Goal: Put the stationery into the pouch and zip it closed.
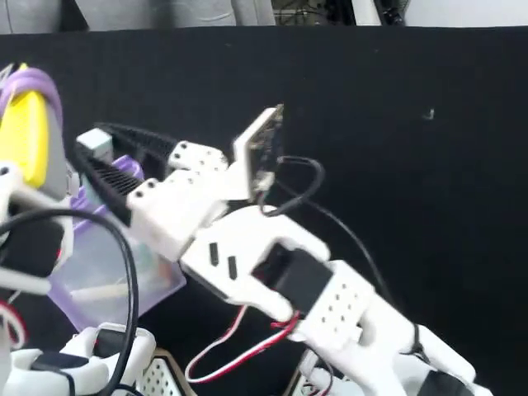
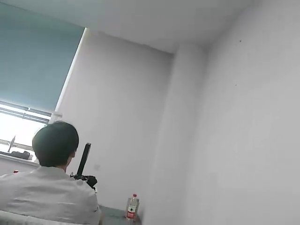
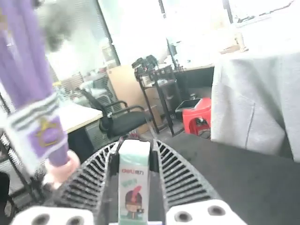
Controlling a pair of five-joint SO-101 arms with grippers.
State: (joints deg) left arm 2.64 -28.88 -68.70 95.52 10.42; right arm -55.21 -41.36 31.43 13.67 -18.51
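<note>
So, where did the stationery sit against the tool?

The right gripper [image 3: 136,144] had its black ribbed fingers [image 3: 89,173] pressed against a small white block [image 3: 134,183] with green print. The block stood upright between them, held on both long sides, with its top about level with the fingertips.

And from above?

In the high view that gripper [image 1: 89,142] held the block [image 1: 96,147] near the far edge of the pouch [image 1: 153,279]. Whether it was over the pouch or just beyond it could not be told.

Where was the pouch itself?

The pouch was clear with purple edging and lay on the black table [image 1: 396,124] at the near left. A pale stick-shaped item [image 1: 99,290] was inside it.

What was hidden or unclear?

The left arm [image 1: 16,186] and a black cable [image 1: 130,272] crossed in front of the pouch, and the picture edge cut it off. Its mouth could not be made out. In the right wrist view a blurred purple band [image 3: 33,70] with a label hung just beside the gripper, and what it belonged to was unclear. At the left edge of the high view a yellow part [image 1: 25,136] sat under a purple loop [image 1: 33,82]. How the left gripper stood could not be told.
</note>
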